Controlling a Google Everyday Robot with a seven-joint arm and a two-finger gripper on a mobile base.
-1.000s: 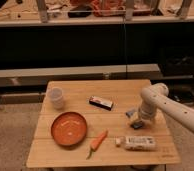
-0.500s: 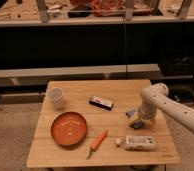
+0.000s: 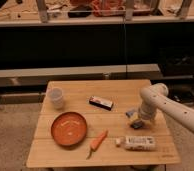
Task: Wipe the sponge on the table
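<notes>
End effector (image 3: 138, 121) at sponge (image 3: 130, 113), low over table (image 3: 115, 92) — right side

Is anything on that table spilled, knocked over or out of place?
A bottle lies on its side at the front right. The cup stands upright, nothing is spilled, and the pincer is down at the sponge on the table.

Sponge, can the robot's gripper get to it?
Probably yes. The gripper is down right at the sponge, on the right side of the table, and nothing stands between them.
</notes>
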